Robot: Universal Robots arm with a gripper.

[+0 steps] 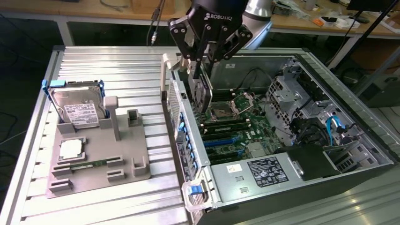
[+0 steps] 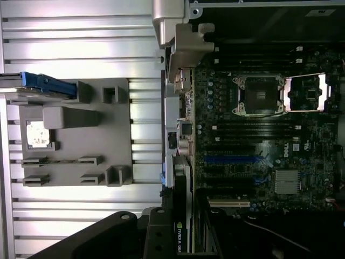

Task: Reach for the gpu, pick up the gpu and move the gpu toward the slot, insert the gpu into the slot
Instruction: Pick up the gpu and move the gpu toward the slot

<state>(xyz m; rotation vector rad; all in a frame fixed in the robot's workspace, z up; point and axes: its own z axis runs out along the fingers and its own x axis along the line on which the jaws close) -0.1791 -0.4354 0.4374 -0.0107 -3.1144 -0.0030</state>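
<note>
My gripper [image 1: 198, 77] is shut on the gpu [image 1: 201, 96], a thin dark card that hangs edge-down from the fingers. The card hovers inside the open computer case [image 1: 350, 140], above the motherboard [image 1: 240, 126] and close to the case's rear wall on the exterior view's left. In the wrist view the gpu [image 2: 183, 216] runs out from the gripper [image 2: 180, 240], a green-lettered label on its edge. The blue slot [image 1: 222, 140] lies on the board nearer the exterior view's bottom than the card, and in the wrist view the slot [image 2: 234, 159] sits beside the card's far end.
A grey fixture [image 1: 125, 154] on the ribbed table holds a silver hard drive [image 1: 78, 110] in a blue frame. The processor socket [image 1: 222, 111], memory slots, power supply [image 1: 265, 171] and drive cage with cables [image 1: 312, 122] crowd the case interior.
</note>
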